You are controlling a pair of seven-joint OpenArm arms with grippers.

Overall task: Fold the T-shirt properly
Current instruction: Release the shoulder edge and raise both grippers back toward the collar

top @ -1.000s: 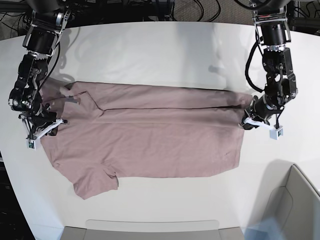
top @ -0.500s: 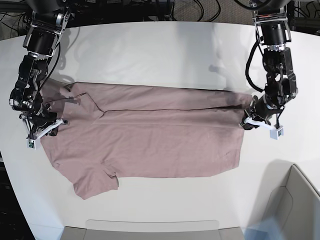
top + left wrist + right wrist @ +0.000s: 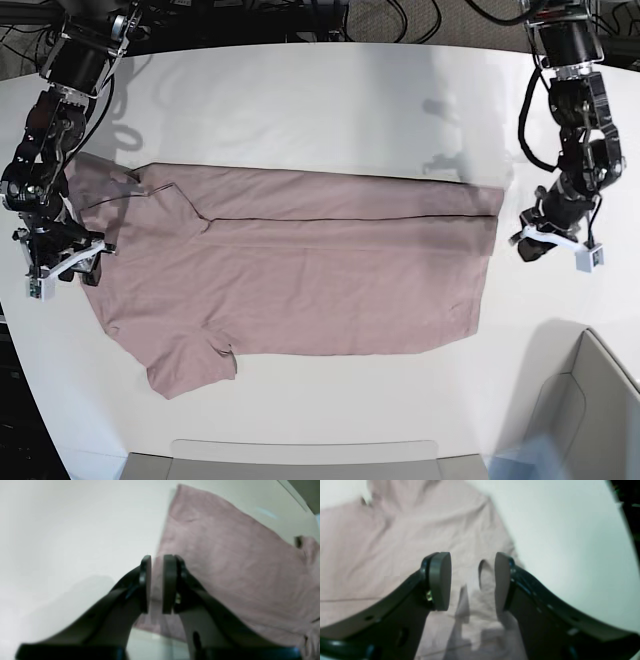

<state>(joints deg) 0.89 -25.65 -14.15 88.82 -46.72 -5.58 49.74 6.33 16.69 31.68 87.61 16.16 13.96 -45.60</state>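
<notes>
T-shirt (image 3: 300, 270): lies spread flat on the white surface (image 3: 300, 100), one long fold already running along its far edge, a sleeve sticking out at the near left in the base view.
Feel: light, limp cotton by the look of it; it will likely sag and crease, not hold any shape, and may drag on the surface.
Left gripper (image 3: 157, 583): just off the hem end, jaws narrow with a slim gap, nothing between them.
Right gripper (image 3: 472, 580): over the collar-end cloth, jaws wide, nothing held.
Where to take hold: probably pinch the near corners, hem and shoulder together, catching every layer.
Risk: a shallow pinch may slip off the thin edge.
</notes>
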